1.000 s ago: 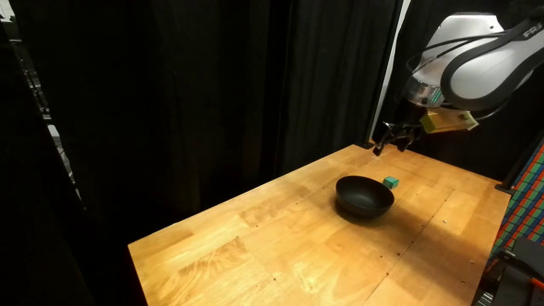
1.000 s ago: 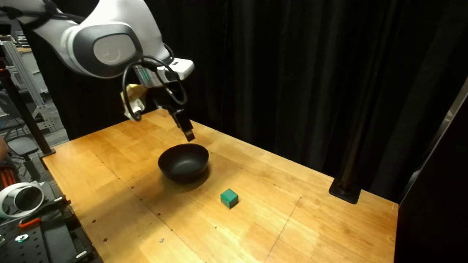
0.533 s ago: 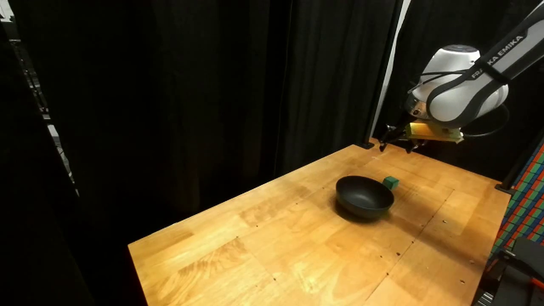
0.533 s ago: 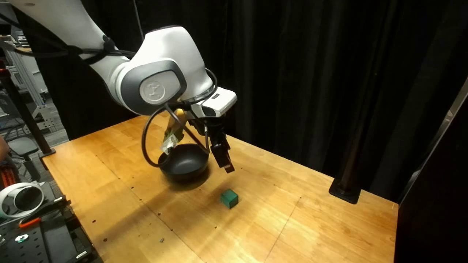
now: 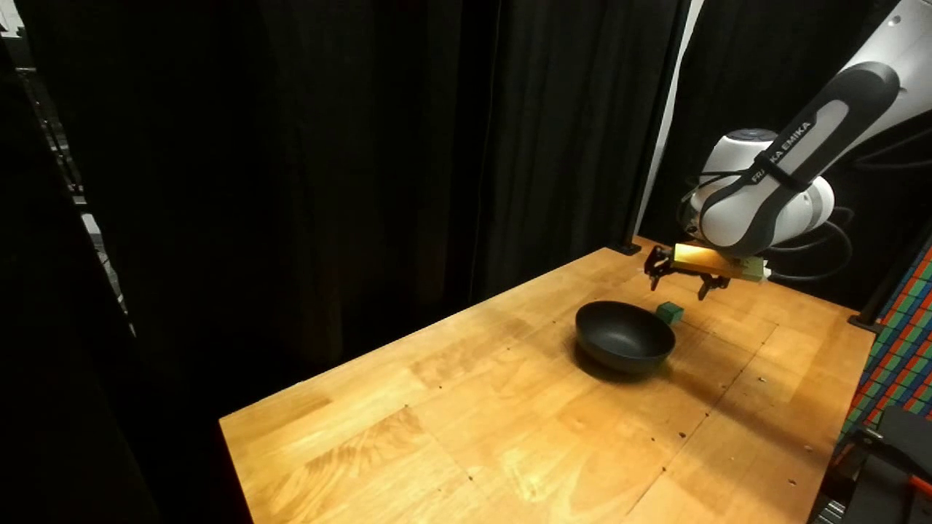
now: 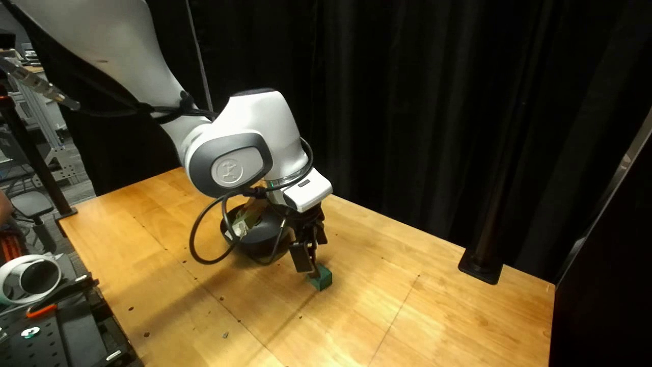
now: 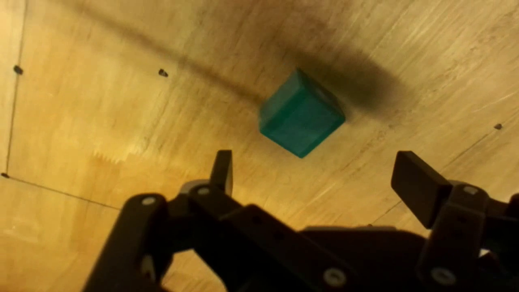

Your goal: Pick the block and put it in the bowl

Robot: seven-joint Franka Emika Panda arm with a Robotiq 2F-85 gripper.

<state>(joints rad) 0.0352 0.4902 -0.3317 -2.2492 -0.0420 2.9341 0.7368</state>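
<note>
The pincer [image 7: 317,174] hangs low over the wooden desk [image 5: 451,437], pointing down, its two fingers [image 7: 419,187] spread wide. In the wrist view the block [image 7: 302,117], a teal-green cube, sits on the desk just beyond the fingertips, within the width of the gap and nearer the finger at the left of that picture; a dark shadow [image 7: 361,83] falls beside it. In an exterior view one fingertip crosses the line of sight to the cube's upper corner. The black bowl [image 5: 625,338] stands upright on the desk, near the block. In an exterior view the arm [image 6: 239,163] and its looping cable [image 6: 192,239] hide part of the bowl. A yellowish piece [image 5: 717,262] sits beside the pincer, and black curtains [image 5: 328,182] hang behind the desk
</note>
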